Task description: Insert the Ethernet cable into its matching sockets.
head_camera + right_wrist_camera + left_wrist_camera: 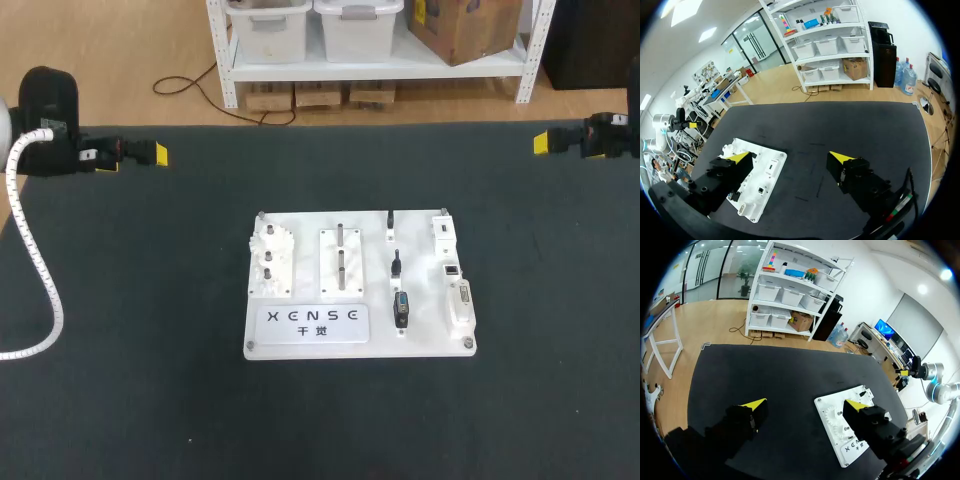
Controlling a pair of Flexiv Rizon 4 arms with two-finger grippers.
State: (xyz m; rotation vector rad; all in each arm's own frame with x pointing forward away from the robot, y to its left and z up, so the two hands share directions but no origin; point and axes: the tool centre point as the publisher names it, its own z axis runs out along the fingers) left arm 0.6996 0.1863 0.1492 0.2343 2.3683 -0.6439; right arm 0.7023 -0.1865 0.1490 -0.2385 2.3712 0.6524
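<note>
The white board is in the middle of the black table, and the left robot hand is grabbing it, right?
No. The left gripper is not grabbing the white board: the head view shows it far off, at a back corner of the black table. The rest is right.

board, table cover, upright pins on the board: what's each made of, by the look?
Board: flat, even white, smooth, with fasteners at the corners. It looks like plastic or acrylic sheet, though painted metal is possible.
Table cover: very dark, matte, no glare. It looks like a fabric or rubber mat; which one cannot be told.
Upright pins: thin and grey, probably metal, but too small to be sure.
</note>
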